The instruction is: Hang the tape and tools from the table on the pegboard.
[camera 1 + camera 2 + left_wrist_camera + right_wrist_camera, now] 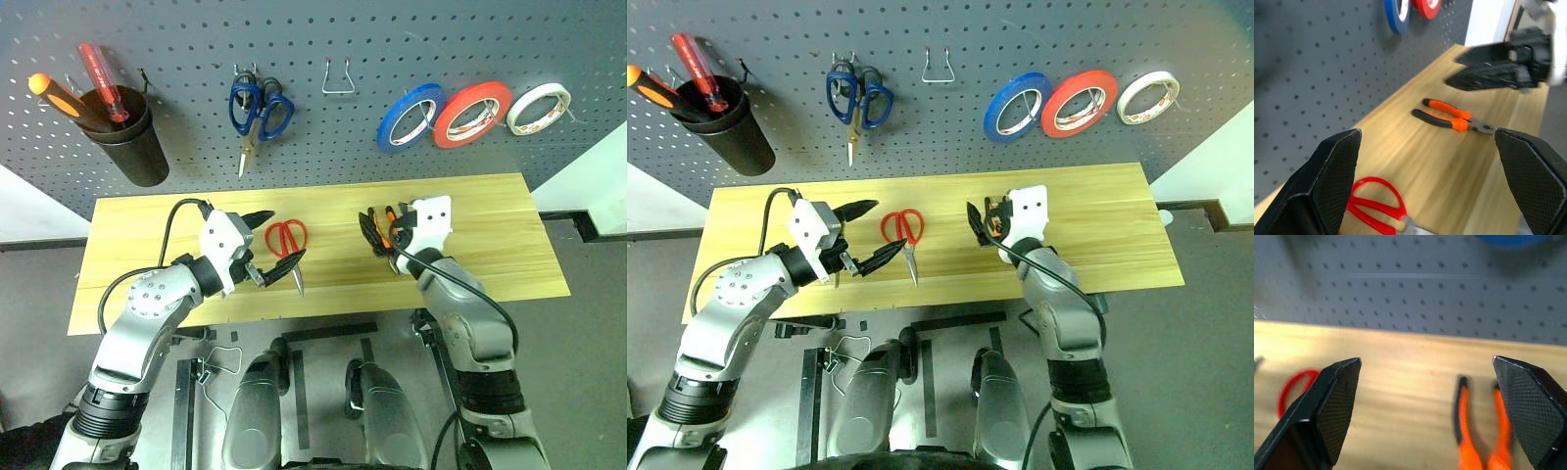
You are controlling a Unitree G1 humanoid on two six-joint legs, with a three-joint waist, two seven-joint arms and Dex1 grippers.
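A light wood table (490, 211) stands against a dark grey pegboard (323, 147). On the board, left to right: a black cup (132, 142) holding two screwdrivers (83, 83), blue-handled scissors (257, 110), an empty hook (338, 76), then three tape rolls, blue (409, 117), red tape (471, 113) and white (538, 108). On the table lie red-handled scissors (287, 245) beside the wide-open left gripper (269, 245), and pliers (1452, 117) beneath the wide-open right gripper (382, 230).

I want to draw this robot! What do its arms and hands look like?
Both arms are shiny silver-grey metal with round joints dotted with small screws, and a black cable loops along each. The wrists are white blocks. The left hand and right hand each have two black, pointed fingers with a bumpy, textured inner face.
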